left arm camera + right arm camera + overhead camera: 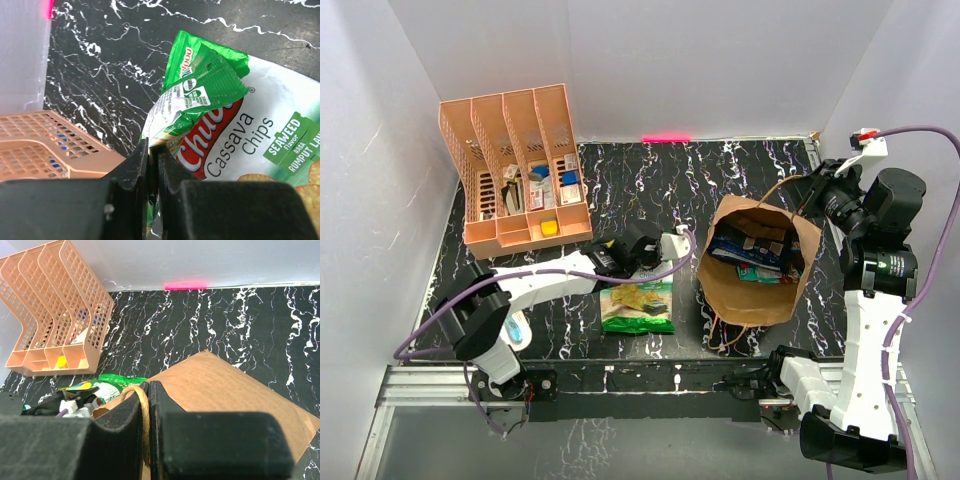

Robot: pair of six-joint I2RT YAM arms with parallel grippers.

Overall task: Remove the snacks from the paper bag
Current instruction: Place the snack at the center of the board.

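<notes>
Packet [235, 135], glossy green, crumples where left pincer [152, 147] grips; right pincer [146, 390] clamps bag handle [132, 388].

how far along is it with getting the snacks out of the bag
Two green foil snack packets are out, one lying left of the tall brown paper bag. The left gripper is shut on the other; the right gripper pinches the bag's twisted handle. Blue and green packets are left inside.
</notes>
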